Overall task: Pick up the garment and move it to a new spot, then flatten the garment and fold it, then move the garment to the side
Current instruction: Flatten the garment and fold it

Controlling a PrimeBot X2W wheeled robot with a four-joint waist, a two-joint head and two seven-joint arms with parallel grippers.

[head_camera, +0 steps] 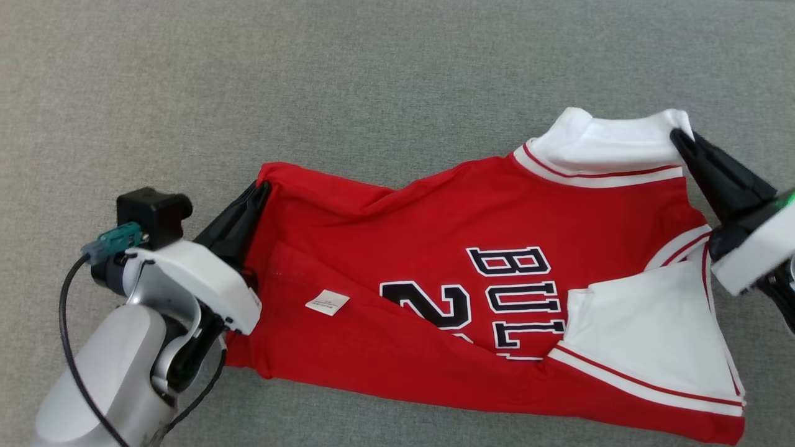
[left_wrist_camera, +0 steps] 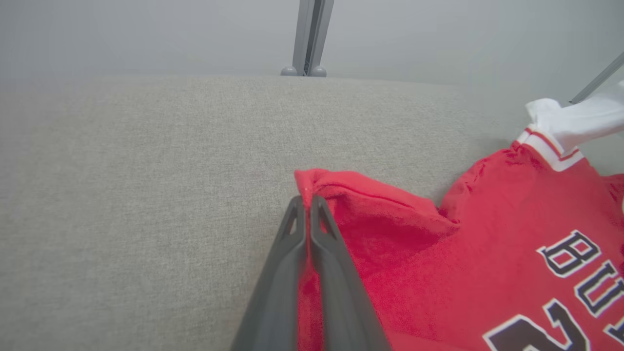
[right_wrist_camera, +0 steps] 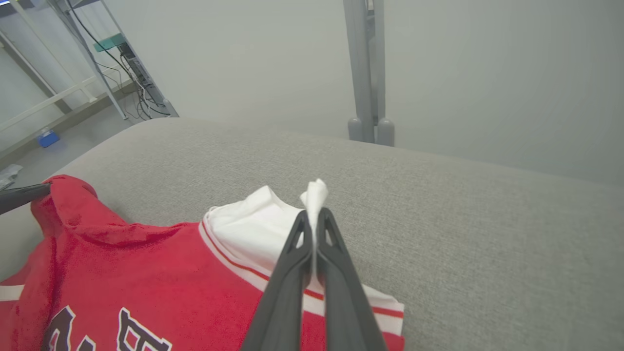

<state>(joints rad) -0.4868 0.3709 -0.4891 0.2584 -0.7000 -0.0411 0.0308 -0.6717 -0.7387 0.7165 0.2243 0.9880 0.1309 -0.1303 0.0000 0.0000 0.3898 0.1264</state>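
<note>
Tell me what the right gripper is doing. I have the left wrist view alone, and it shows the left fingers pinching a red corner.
Observer: The right gripper is shut on the tip of the jersey's far white sleeve.
Operator: Check the near edge for folds.
Observer: The near side is folded up over part of the number, and a small white label shows on that flap.
Operator: Report the other sleeve.
Observer: The near white sleeve lies on the jersey and covers the end of the letters.
</note>
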